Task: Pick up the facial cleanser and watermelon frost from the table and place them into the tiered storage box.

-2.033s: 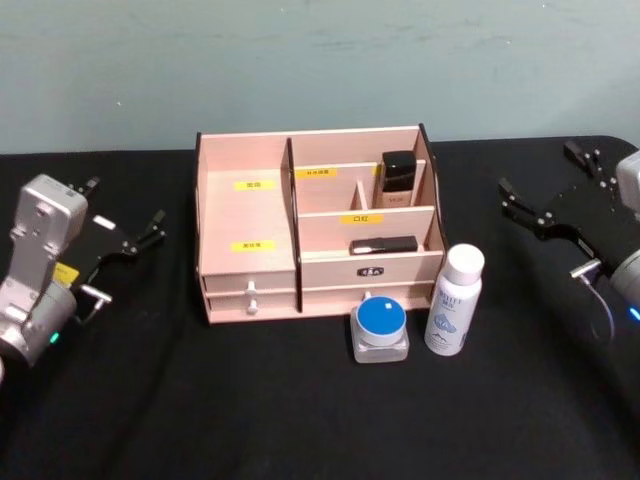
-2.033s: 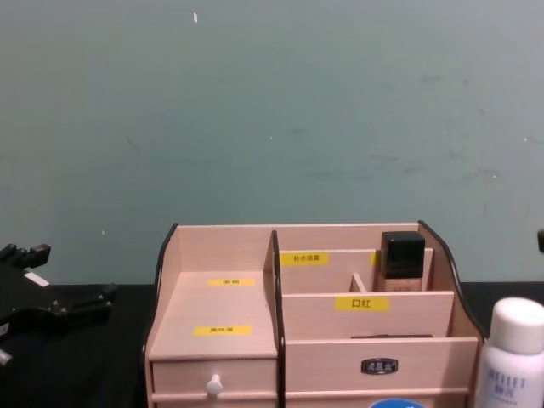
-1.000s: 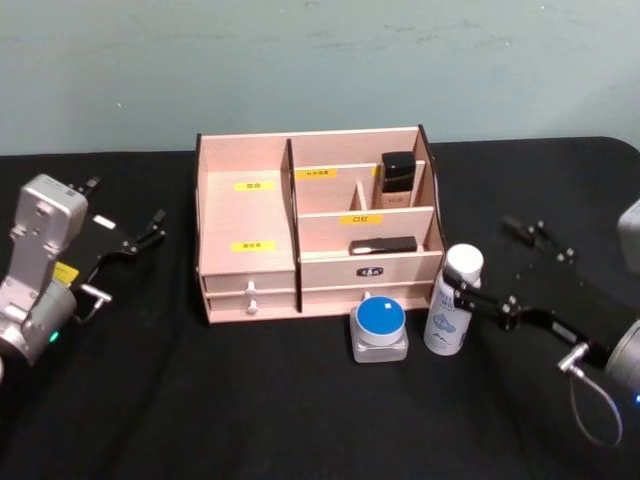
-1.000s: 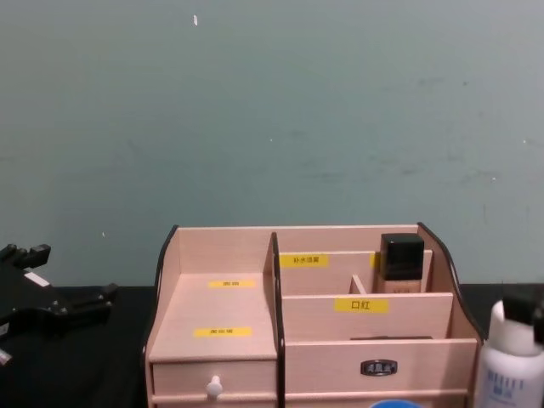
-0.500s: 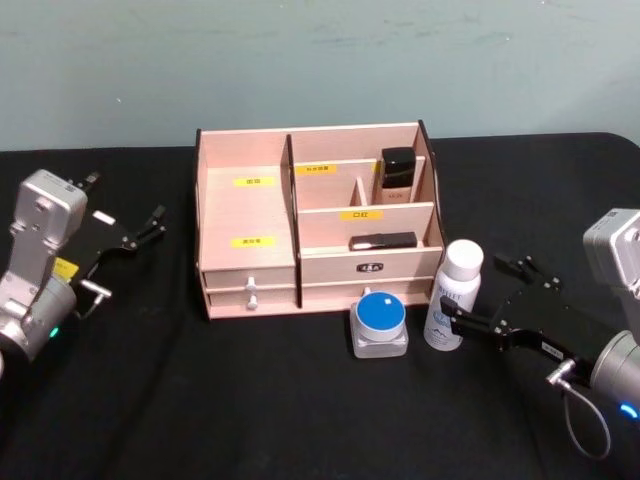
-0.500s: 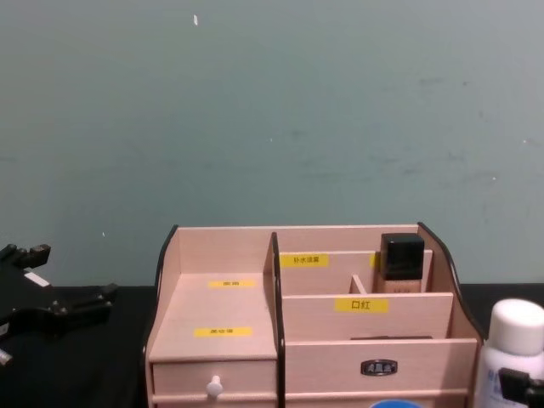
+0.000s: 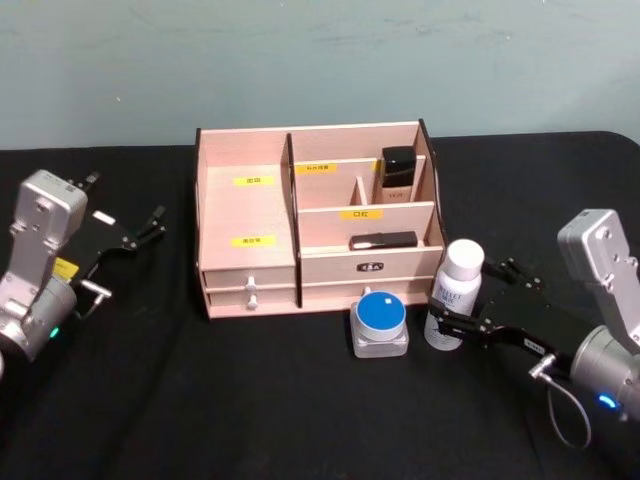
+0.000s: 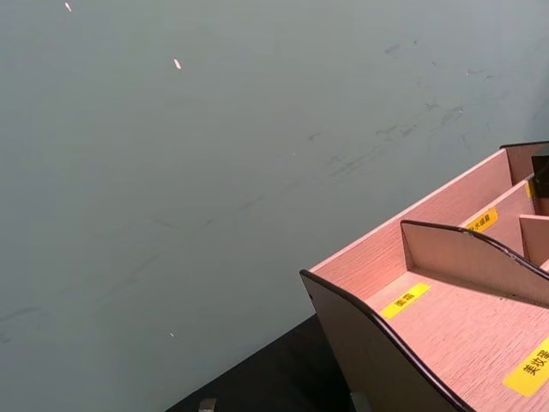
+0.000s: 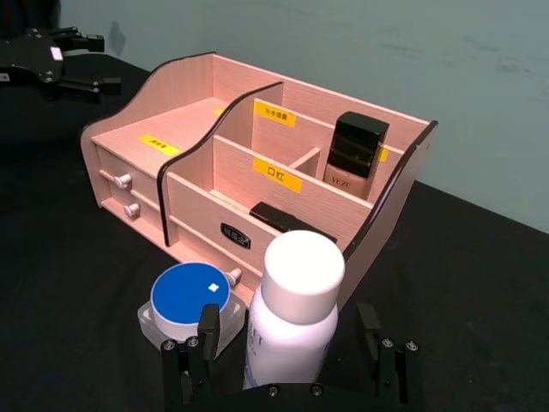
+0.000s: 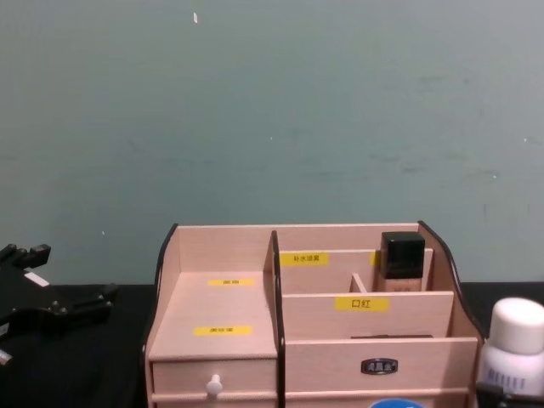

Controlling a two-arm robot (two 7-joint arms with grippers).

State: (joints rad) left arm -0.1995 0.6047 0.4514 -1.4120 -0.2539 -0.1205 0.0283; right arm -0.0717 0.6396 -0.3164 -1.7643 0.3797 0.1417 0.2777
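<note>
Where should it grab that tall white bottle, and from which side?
Probably around the straight middle of the facial cleanser, below its rounded cap, coming in level from the robot's right. The bottle stands upright, with the watermelon frost close on its left and the tiered storage box just behind, so the right is the free side. The open right hand straddles the bottle this way.
</note>
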